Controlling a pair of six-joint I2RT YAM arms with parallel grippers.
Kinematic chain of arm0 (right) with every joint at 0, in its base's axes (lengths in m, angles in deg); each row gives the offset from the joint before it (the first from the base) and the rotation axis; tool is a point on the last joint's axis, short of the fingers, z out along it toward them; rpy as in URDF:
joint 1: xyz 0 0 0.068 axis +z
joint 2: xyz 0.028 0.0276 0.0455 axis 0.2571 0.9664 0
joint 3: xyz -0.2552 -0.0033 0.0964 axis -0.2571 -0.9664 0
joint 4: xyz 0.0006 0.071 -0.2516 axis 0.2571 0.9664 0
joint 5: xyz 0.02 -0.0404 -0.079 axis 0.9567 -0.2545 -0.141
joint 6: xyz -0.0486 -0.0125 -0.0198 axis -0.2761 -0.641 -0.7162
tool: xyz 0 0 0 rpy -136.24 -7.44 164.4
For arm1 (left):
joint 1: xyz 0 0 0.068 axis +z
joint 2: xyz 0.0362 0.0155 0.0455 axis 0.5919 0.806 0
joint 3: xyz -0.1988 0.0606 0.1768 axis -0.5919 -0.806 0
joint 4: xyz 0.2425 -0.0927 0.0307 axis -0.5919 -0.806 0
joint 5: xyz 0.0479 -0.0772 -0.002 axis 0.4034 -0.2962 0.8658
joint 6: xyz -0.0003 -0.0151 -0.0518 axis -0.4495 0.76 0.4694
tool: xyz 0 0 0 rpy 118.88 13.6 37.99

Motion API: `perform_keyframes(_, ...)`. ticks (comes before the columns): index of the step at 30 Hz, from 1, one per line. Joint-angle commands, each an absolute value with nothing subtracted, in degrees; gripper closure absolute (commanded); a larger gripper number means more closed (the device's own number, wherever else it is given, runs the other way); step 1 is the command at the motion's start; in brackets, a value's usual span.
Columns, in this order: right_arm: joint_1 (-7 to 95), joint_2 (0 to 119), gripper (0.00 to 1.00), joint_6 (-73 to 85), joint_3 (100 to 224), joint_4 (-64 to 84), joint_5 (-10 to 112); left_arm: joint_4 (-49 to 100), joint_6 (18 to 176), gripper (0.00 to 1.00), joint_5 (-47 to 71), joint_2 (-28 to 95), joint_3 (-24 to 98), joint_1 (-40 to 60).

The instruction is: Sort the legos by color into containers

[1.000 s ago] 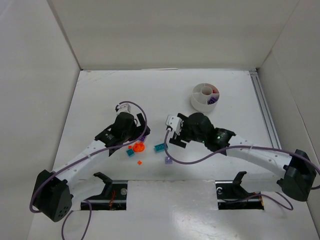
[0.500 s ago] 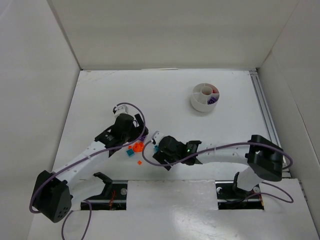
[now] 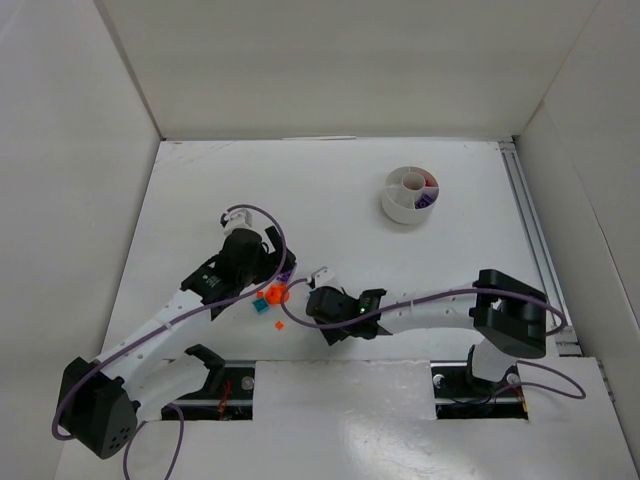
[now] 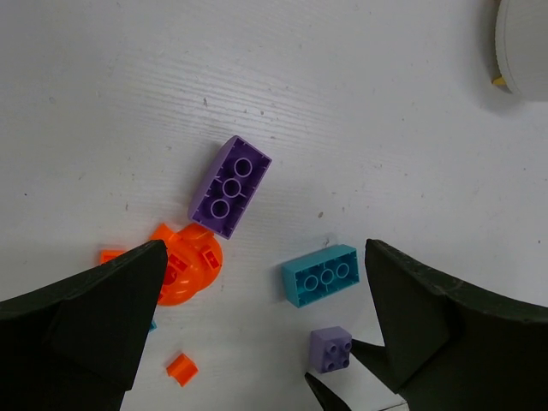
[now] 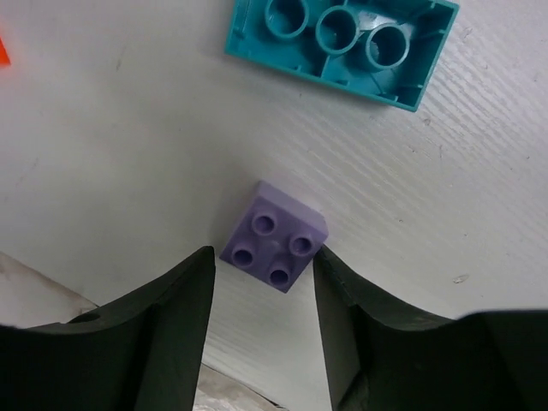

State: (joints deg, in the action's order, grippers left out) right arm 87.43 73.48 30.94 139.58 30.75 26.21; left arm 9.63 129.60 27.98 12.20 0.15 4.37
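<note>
My right gripper (image 5: 264, 287) is open and low over the table, its fingers on either side of a small lilac brick (image 5: 274, 248); the right finger (image 5: 364, 317) is at the brick's corner. A teal brick (image 5: 342, 41) lies just beyond it. My left gripper (image 4: 265, 265) is open and empty above a cluster: a long purple brick (image 4: 229, 186), an orange round piece (image 4: 187, 264), the teal brick (image 4: 321, 274), the lilac brick (image 4: 330, 349) and a small orange bit (image 4: 181, 368). In the top view, the white divided dish (image 3: 402, 205) stands toward the back, a little right of centre, and holds red and purple pieces.
White walls enclose the table on the left, back and right. A metal rail (image 3: 530, 230) runs along the right edge. The two grippers (image 3: 272, 268) (image 3: 318, 298) are close together over the brick cluster. A small teal bit (image 3: 262, 307) and an orange bit (image 3: 279, 324) lie near them.
My right arm swung left and toward the near edge, and came down around the lilac brick. My left gripper has hardly moved and stays open.
</note>
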Motion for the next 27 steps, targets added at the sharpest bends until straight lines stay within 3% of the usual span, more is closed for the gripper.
perform_keyframes(1, 87.76, 75.53, 0.46, 36.03, 142.35, 33.13, 24.07, 10.06, 129.91, 0.00, 27.66, 10.79, 0.59, 4.04)
perform_keyframes(8, 87.76, 75.01, 0.47, 36.83, 142.88, 35.07, 19.85, 10.07, 129.91, 0.01, 27.13, 9.64, 0.07, 4.04)
perform_keyframes(11, 87.76, 74.48, 0.57, 36.83, 142.88, 35.07, 19.32, 10.07, 129.91, 0.01, 27.13, 9.64, 0.07, 4.04)
perform_keyframes(12, 87.76, 74.48, 0.67, 36.83, 142.88, 35.07, 18.62, 10.07, 129.91, 0.01, 27.13, 9.64, 0.07, 4.04)
perform_keyframes(16, 87.76, 72.55, 0.77, 35.17, 142.35, 34.37, 17.21, 10.07, 129.91, 0.01, 27.13, 9.64, 0.07, 4.04)
perform_keyframes(22, 85.66, 62.90, 0.77, 28.94, 139.55, 35.95, 9.22, 14.63, 125.35, 0.01, 19.15, 10.78, -0.46, 4.04)
perform_keyframes(27, 71.35, 50.25, 0.77, 8.07, 138.84, 33.23, 9.82, 15.96, 124.02, 0.01, 17.64, 13.94, -0.46, 4.04)
